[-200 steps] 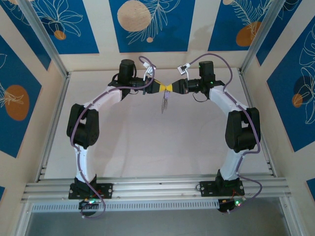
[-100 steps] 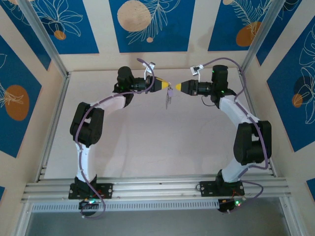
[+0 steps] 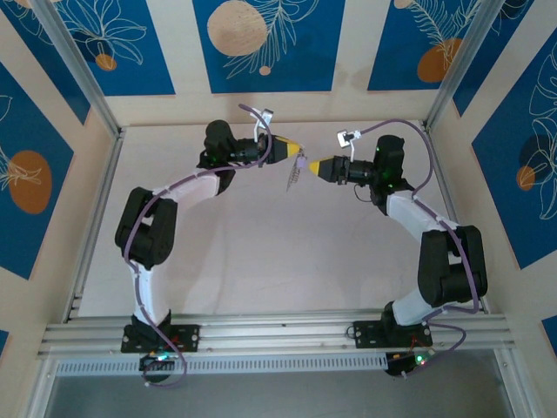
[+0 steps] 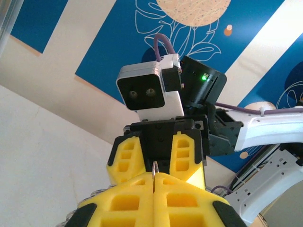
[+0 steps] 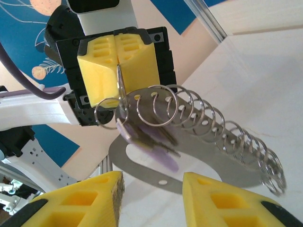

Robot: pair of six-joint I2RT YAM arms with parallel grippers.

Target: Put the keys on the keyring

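My left gripper [image 3: 298, 151] is raised above the table, shut on a thin silver ring [image 4: 155, 174] at the top end of the keyring [image 5: 138, 170]. The keyring is a flat dark-grey oval loop fringed with several silver split rings [image 5: 222, 137], and it dangles below the left gripper [image 5: 117, 56]. A lilac-headed key [image 5: 161, 156], blurred, hangs by the pinched ring against the loop. My right gripper [image 5: 152, 189] faces it from a short distance, open, with nothing between its fingers. From above, the keyring [image 3: 293, 177] hangs between the left gripper and the right gripper [image 3: 312, 165].
The pale table [image 3: 261, 252] lies well under both raised grippers. Blue patterned walls [image 3: 261, 43] and aluminium posts [image 3: 452, 61] enclose the back and sides. The right arm's wrist camera [image 4: 149, 92] sits just beyond the left fingers.
The two grippers met tip to tip a second ago. The right gripper has since drawn back to the right, now open. The keyring stays hanging from the left gripper.
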